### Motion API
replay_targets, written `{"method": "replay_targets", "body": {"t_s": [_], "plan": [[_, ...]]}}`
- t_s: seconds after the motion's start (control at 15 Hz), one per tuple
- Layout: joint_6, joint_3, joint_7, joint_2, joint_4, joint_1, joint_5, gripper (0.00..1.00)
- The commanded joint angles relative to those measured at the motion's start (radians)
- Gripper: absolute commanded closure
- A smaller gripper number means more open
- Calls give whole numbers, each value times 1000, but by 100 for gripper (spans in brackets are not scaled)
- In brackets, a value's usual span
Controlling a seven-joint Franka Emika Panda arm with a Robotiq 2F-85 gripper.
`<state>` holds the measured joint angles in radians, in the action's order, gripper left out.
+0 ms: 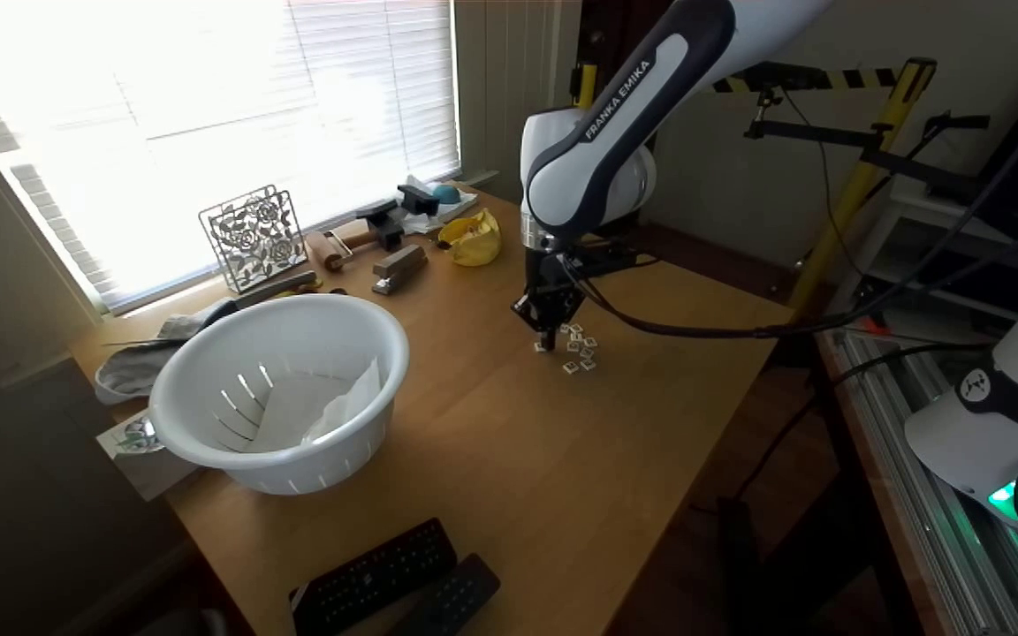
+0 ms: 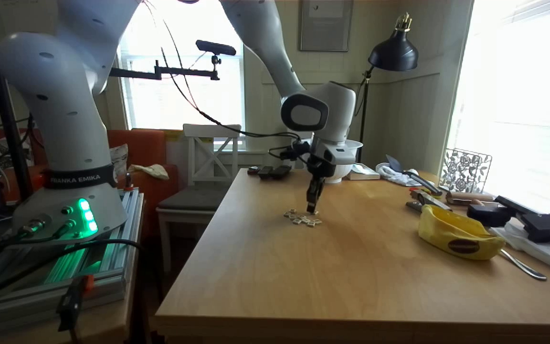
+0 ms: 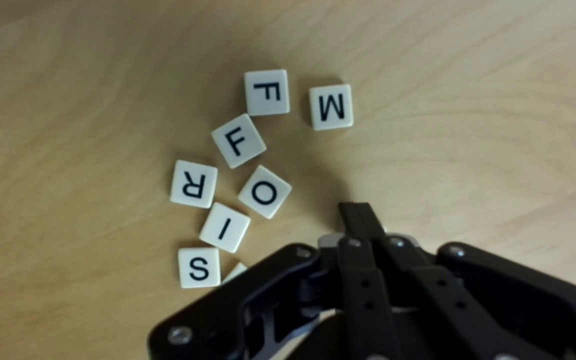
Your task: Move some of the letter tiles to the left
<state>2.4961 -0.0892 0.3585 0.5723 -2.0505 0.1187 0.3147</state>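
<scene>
Several small cream-white letter tiles (image 3: 264,192) lie face up on the wooden table in a loose cluster, letters such as F, M, R, O, I and S readable. My gripper (image 3: 354,205) comes in from the bottom of the wrist view, its fingertips pressed together with nothing seen between them, to the right of the O tile. It hides part of one tile (image 3: 235,271) near the S. In both exterior views the gripper (image 1: 547,346) points down with its tips low at the cluster's edge. Close beside the tips lies a single tile (image 1: 539,347), apart from the rest.
A white slotted bowl (image 1: 200,380) stands on the table, with two black remote-like objects (image 1: 376,574) near it. Along the window side are a yellow banana-shaped pouch (image 2: 456,234), a stapler (image 1: 399,268) and a metal lattice holder (image 1: 257,238). A black cable (image 1: 695,330) trails from the wrist.
</scene>
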Motion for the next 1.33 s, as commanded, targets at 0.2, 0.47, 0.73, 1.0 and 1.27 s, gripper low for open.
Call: {"method": "replay_targets", "body": {"t_s": [0.2,0.47,0.73,1.0,1.27], "plan": [[-3,18,33,36,21,11,65,100],[29,39,-7,-22,-25,25,113,100],[72,45,-32,-60,-61,29,139,100],[85,20,-40,-97,-91,13,95,100],[35,-3,-117,-105,-98,1,-6,100]]}}
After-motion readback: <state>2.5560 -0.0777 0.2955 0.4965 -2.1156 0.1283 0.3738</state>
